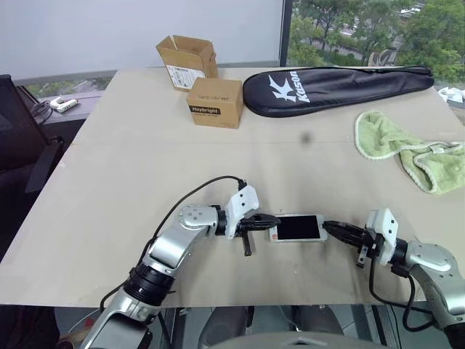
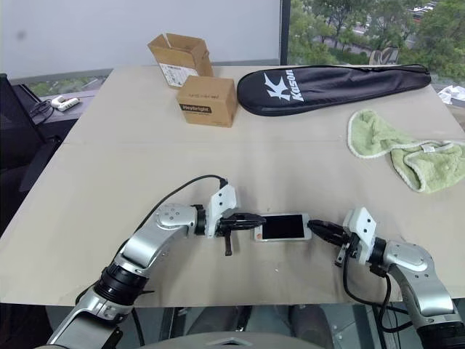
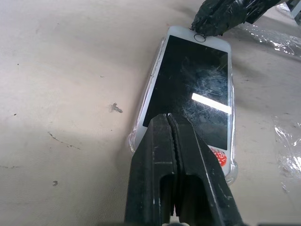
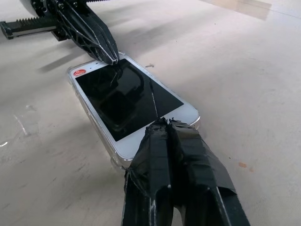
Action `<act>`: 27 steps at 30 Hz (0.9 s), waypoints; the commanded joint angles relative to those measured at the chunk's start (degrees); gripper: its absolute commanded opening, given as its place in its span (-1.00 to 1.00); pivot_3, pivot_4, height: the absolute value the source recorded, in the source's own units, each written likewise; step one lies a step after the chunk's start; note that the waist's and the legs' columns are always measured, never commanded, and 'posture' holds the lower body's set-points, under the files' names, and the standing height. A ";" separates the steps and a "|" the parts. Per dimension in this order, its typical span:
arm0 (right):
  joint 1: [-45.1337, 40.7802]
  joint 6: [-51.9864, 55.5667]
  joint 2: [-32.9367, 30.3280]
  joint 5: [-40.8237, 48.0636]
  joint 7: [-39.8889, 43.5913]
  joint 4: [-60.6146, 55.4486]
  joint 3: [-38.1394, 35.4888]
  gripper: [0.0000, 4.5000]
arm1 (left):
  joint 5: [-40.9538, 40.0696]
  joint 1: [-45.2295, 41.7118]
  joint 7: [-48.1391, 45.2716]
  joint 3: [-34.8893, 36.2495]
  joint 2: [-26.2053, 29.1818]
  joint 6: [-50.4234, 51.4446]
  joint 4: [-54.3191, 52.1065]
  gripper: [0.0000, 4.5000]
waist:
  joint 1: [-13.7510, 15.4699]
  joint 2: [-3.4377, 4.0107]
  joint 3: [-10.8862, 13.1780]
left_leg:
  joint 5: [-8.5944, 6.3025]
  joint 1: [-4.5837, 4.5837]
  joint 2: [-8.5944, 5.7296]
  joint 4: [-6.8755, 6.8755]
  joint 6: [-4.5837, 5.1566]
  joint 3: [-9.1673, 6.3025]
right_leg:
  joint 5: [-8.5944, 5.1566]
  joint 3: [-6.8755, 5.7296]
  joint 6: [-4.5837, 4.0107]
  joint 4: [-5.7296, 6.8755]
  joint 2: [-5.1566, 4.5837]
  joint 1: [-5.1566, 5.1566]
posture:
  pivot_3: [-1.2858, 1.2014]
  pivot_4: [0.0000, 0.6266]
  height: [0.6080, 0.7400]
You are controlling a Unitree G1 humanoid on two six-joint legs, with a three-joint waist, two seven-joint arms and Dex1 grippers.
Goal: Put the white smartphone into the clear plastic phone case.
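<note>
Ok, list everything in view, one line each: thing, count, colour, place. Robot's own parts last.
phone: 1, white with black screen, near table edge, lying in the case, between the two claws
case: 1, clear, around the phone
boxes: 2, brown cardboard, far left; rear one open
racket bag: 1, black with white logo, far right
towel: 1, light green, crumpled, right side
table: 1, beige
small device: 1, white, on ledge left of the table
left claw: 1, black, shut, tip on phone's left end
right claw: 1, black, shut, tip on phone's right end
</note>
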 commanded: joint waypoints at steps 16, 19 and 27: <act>-0.55 -3.12 -5.39 -20.20 -0.23 12.92 13.06 -0.98 | 1.42 1.06 0.45 -0.52 1.06 0.89 0.71 -1.00 | -0.18 -0.91 -0.87 | -0.05 0.48 0.09 0.00 -0.10 -0.04 | -0.04 -0.03 -0.02 0.01 0.11 0.51 | 0.03 -0.52 1.00; -1.46 -4.52 -6.07 -23.28 -0.02 13.29 15.35 -0.98 | 1.46 1.12 0.45 -0.32 1.21 0.87 0.74 -1.00 | -0.35 -1.00 -0.88 | -0.18 0.94 0.12 -0.03 -0.27 0.05 | -0.19 0.07 -0.20 -0.04 0.05 1.02 | 0.03 -0.52 1.00; -3.33 0.71 -5.24 -22.11 -3.16 10.91 14.09 -0.98 | 1.49 1.14 0.91 -0.18 0.93 0.69 0.95 -1.00 | -0.31 -1.18 -1.03 | -0.16 1.01 0.27 -0.03 -0.29 0.02 | -0.18 -0.02 -0.22 0.00 0.01 1.01 | 0.03 -0.52 1.00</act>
